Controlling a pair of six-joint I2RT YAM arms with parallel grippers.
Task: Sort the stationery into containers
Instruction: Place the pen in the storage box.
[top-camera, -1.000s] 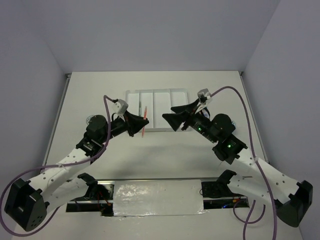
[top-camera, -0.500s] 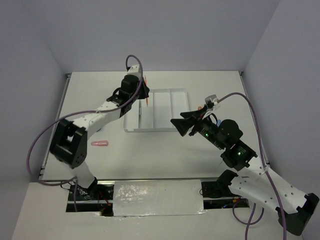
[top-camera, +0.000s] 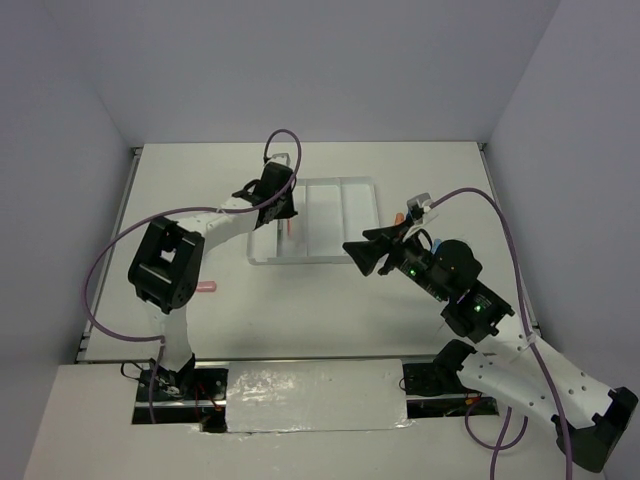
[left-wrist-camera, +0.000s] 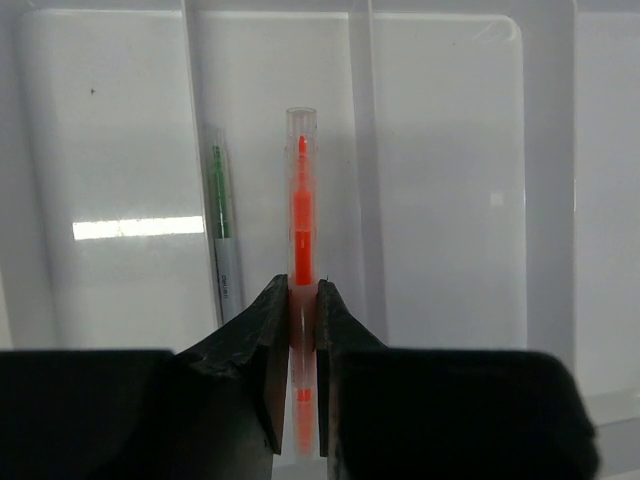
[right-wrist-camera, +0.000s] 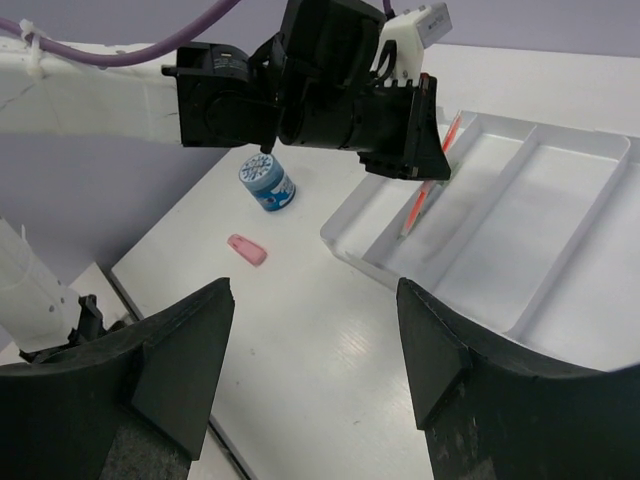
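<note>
Gripper of left arm (left-wrist-camera: 302, 305) clamped on orange pen (left-wrist-camera: 301, 200), pinching its lower barrel. Pen held lengthwise over long compartment of tray (left-wrist-camera: 450, 150); contact with floor unclear. Thin green pen (left-wrist-camera: 222, 225) lies in same compartment, just beside. Right gripper (top-camera: 362, 253) spread, holding nothing, hovering by tray's near right corner. Pink capsule (right-wrist-camera: 247, 249) and blue-white roll (right-wrist-camera: 267, 183) on bench (right-wrist-camera: 300, 300), outside tray.

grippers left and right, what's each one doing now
Left gripper: closed on the slim orange pen, over the flat white plastic tray.
Right gripper: open, holding nothing.
</note>
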